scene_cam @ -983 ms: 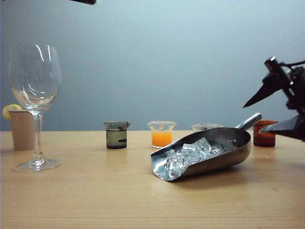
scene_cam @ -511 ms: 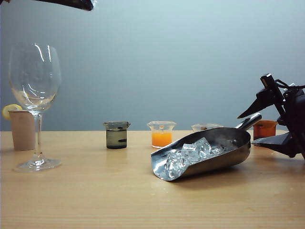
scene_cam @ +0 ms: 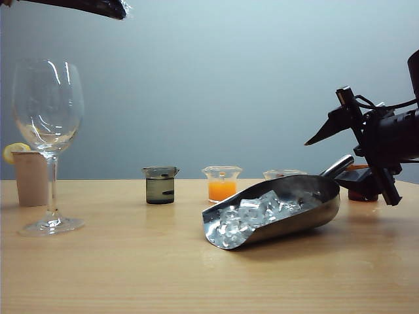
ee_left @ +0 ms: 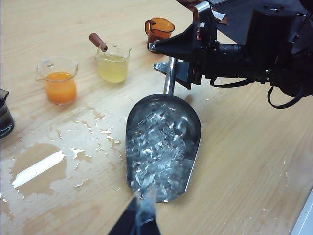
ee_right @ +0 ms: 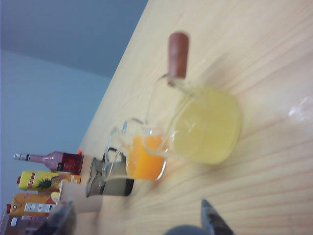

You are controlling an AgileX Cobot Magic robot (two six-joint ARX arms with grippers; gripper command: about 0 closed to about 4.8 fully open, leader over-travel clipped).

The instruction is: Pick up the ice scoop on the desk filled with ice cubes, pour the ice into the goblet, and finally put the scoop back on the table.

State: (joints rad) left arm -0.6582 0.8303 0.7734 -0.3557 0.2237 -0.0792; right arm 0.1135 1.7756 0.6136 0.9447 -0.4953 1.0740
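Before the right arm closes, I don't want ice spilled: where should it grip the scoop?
Grip the ice scoop by its short round handle, from behind. The open right gripper already straddles it; the heaped ice cubes favour keeping the trough level.

On the light-wood desk (scene_cam: 131,268) there is one shiny steel ice scoop (scene_cam: 308,212) and one heap of clear ice cubes (scene_cam: 252,212), too many to count. One tall clear goblet (scene_cam: 48,118) stands at nine o'clock. Four small beakers: dark (scene_cam: 160,185), orange (scene_cam: 222,183), pale yellow (ee_left: 113,63), amber (ee_left: 159,28). One beige paper cup (scene_cam: 30,176). Two grippers: left (ee_left: 139,220), right (scene_cam: 344,154).
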